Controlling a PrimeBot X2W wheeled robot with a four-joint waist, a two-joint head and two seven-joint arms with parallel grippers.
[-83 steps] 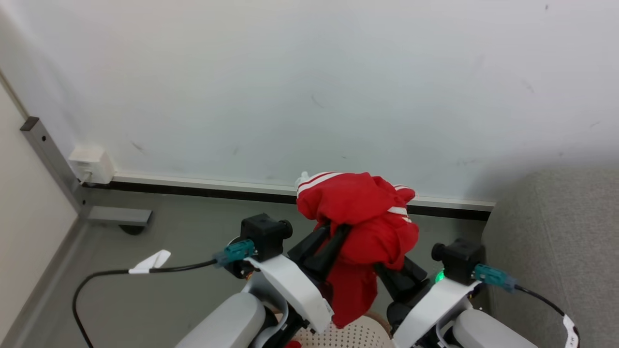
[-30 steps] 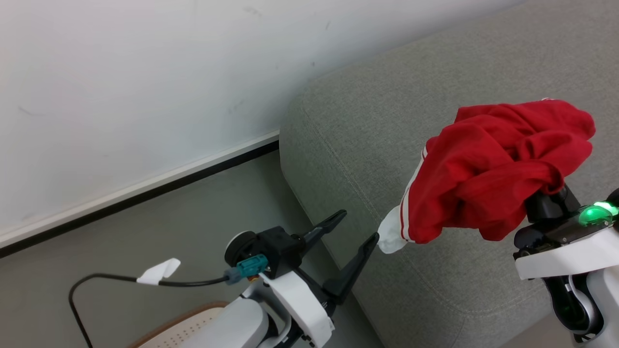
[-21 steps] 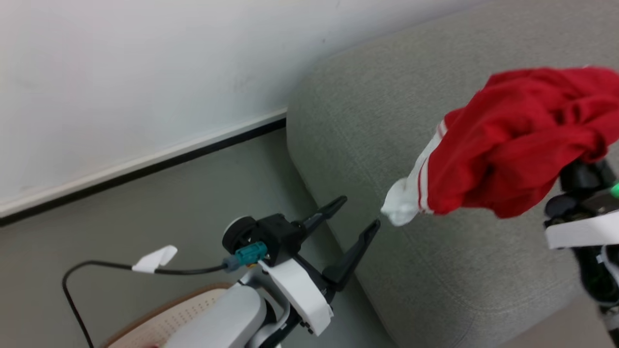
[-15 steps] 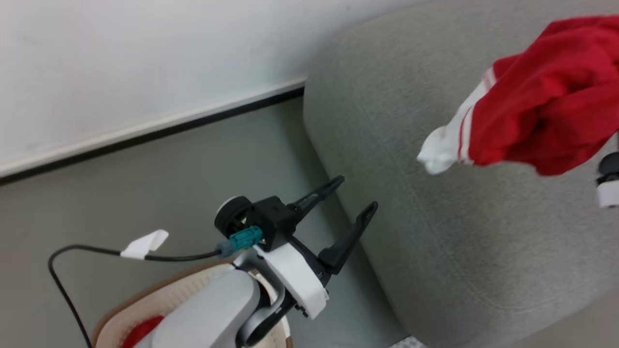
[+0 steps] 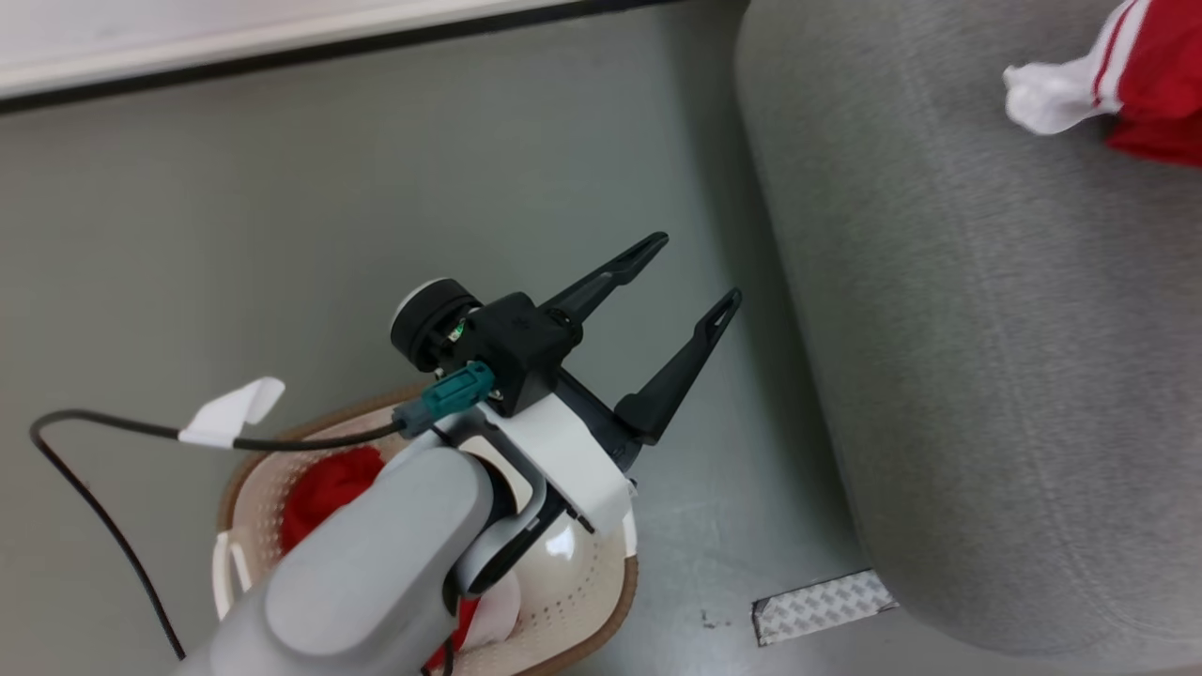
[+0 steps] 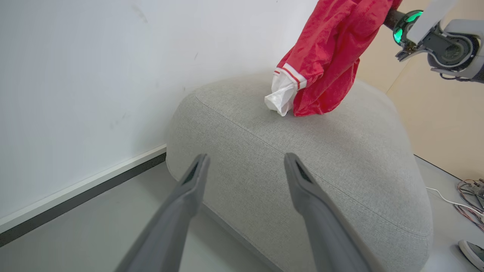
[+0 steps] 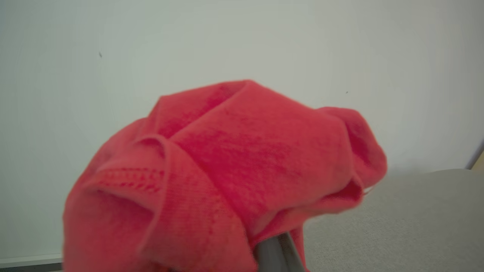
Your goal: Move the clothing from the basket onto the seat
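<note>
Your left gripper (image 5: 697,269) hangs with its fingers spread wide and nothing between them, over bare grey floor (image 5: 282,188) just off the seat (image 5: 986,329). In the left wrist view that gripper (image 6: 246,156) points at the seat's (image 6: 321,162) rounded front corner, and there is open floor to its left up to the baseboard (image 5: 282,47) and the white wall (image 6: 94,75).

Your right gripper (image 6: 390,18) is closed on the red garment (image 6: 329,49), which is bunched over its fingers. The white cuff and red hem hang low over the seat's top, but you cannot tell whether they touch it. The grey fabric around it is wide and bare.

The basket (image 5: 610,601) sits on the floor under your left forearm, with red clothing (image 5: 324,488) lying inside. A metal plate (image 5: 822,606) lies on the floor at the seat's edge, and cables (image 6: 470,189) and a shoe (image 6: 472,253) lie beyond its far side.

Half a second ago the head view sat higher. It has since tipped down, so more of the basket shows and the garment (image 5: 1160,84) sits at the top right edge. The left fingers keep the same spread.
</note>
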